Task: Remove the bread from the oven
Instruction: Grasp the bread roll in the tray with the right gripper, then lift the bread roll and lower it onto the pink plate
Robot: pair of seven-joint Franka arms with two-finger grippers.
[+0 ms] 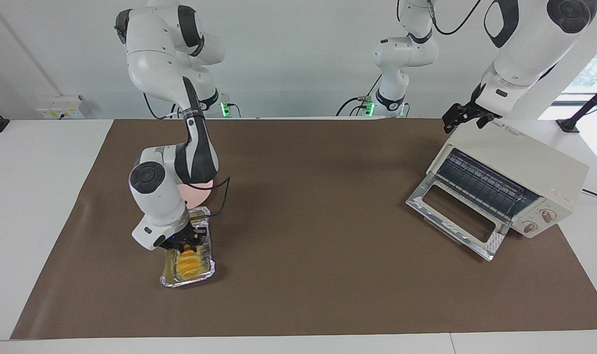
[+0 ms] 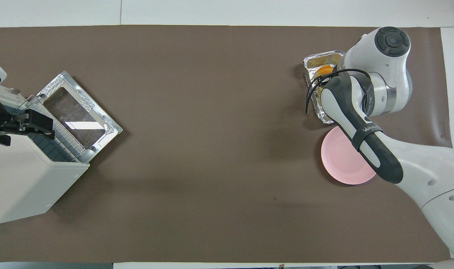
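- While the oven (image 1: pixel 505 184) sits at the left arm's end of the desk (image 1: pixel 303 221) with its glass door (image 1: pixel 456 216) dropped flat and nothing showing on the rack, the bread (image 1: pixel 188 264) is well away from it, lying in a crinkled foil tray (image 1: pixel 166 280) at the right arm's end.
- Right pincer (image 1: pixel 190 244) is down in the tray, right at the loaf's nearer end; whether the fingers have closed on it, I cannot tell.
- Left pincer (image 1: pixel 468 118) hangs over the oven's top back edge, waiting; its fingers are wide open.
- Handling call: that ridged loaf looks light and soft, so a gentle squeeze across its narrow width, around the middle, should hold without crushing.
- Watch the foil: thin, flimsy walls hug the loaf, so fingers could snag a rim and drag the tray along.
- Room to move: a pink plate (image 2: pixel 339 160) lies just beside the tray, nearer the robots, partly under the arm; a straight lift clears the tray walls, and the mid-desk is wide open.
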